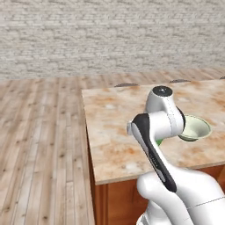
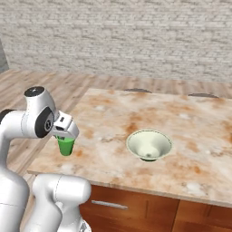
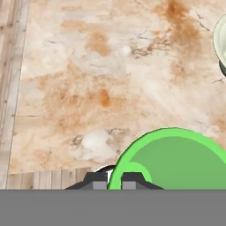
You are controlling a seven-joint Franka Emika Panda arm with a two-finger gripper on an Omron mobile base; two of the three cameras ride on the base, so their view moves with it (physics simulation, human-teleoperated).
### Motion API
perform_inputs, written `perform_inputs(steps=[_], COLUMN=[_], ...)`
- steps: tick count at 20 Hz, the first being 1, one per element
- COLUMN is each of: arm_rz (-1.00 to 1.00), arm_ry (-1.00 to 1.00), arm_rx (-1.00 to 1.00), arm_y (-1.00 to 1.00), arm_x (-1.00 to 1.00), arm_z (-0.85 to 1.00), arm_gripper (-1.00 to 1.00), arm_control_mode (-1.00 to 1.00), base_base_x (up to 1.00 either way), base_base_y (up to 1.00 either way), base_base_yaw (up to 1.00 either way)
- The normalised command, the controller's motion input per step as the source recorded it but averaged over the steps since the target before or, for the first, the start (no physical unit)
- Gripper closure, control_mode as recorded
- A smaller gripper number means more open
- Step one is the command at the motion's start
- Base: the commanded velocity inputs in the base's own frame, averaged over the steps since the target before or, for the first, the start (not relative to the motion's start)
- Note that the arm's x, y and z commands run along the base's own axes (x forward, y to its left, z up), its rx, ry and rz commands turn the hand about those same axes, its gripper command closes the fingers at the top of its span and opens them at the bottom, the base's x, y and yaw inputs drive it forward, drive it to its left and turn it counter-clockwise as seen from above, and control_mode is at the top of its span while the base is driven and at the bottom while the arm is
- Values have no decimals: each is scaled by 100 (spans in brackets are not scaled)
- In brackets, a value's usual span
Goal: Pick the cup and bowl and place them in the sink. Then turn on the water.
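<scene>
Cup under hand, grip unclear; its open mouth from above.

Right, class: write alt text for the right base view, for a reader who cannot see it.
A white robot arm holds its gripper right over a small green cup near the left front corner of a marbled counter. A wide pale bowl sits apart to the cup's right, empty. A brick wall and wooden floor lie behind.

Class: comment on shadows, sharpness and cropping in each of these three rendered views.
Left base view: soft overall; the arm hides most of the cup. Right base view: faint shadow beneath the bowl, no glare. Hand view: the cup looms large and cropped; counter veining looks sharp.
</scene>
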Motion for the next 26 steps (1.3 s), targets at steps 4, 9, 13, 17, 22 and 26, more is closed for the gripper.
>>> perform_inputs(steps=[4,9,13,17,22,26], arm_rz=[0,0,0,0,0,0], arm_ry=[0,0,0,0,0,0], arm_rx=[0,0,0,0,0,0], arm_y=[0,0,0,0,0,0], arm_x=[0,0,0,0,0,0], arm_z=[0,0,0,0,0,0], arm_gripper=[100,100,100,100,100,100], arm_control_mode=[100,100,100,100,100,100], base_base_x=[-18,-11,0,0,2,6], base_base_y=[37,56,41,61,46,58], base_base_yaw=[52,74,90,86,72,67])
